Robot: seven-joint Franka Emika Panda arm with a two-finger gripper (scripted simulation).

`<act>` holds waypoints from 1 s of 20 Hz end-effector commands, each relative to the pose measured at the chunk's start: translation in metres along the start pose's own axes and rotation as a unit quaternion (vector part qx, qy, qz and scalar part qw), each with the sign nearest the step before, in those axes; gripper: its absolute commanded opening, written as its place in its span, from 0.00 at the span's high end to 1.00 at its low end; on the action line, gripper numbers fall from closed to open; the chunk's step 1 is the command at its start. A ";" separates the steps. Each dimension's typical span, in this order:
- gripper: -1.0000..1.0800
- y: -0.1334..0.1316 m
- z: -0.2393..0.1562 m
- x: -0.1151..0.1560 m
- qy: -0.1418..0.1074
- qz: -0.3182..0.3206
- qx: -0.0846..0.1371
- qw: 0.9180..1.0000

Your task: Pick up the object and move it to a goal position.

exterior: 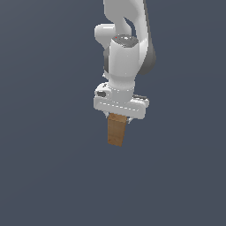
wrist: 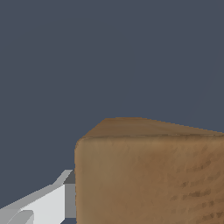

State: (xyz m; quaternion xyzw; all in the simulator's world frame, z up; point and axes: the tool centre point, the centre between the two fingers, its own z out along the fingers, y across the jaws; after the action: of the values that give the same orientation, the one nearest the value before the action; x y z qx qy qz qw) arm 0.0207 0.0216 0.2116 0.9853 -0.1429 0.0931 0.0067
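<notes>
You see the arm reaching down from above, its gripper pinching the top end of the block, which hangs nearly upright below the white hand, its lower end tilted a little. In the wrist view the block fills the lower right of the frame, with one finger pressed against its side. Around the block you see only plain dark blue-grey background.

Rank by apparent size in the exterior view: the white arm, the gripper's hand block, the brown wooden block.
1. White arm, largest by far.
2. Gripper hand block, wider than the block beneath.
3. Brown wooden block, smallest, its top end showing between the gripper's fingers.
</notes>
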 end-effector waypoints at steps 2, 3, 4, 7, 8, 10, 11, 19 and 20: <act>1.00 -0.019 -0.029 0.009 0.038 0.013 0.004 0.999; 1.00 -0.024 -0.036 0.011 0.046 0.017 0.004 0.999; 1.00 -0.028 -0.042 0.012 0.055 0.020 0.005 0.998; 1.00 -0.042 -0.060 0.016 0.080 0.030 0.005 0.996; 1.00 -0.046 -0.066 0.017 0.087 0.033 0.006 0.996; 1.00 -0.054 -0.078 0.018 0.103 0.039 0.006 0.994; 1.00 -0.058 -0.083 0.019 0.110 0.042 0.006 0.993; 1.00 -0.087 -0.125 0.023 0.165 0.064 0.007 0.984; 1.00 -0.090 -0.131 0.023 0.172 0.067 0.007 0.983</act>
State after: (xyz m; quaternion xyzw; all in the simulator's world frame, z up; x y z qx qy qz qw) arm 0.0420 0.1012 0.3306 0.9479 -0.2002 0.2470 0.0200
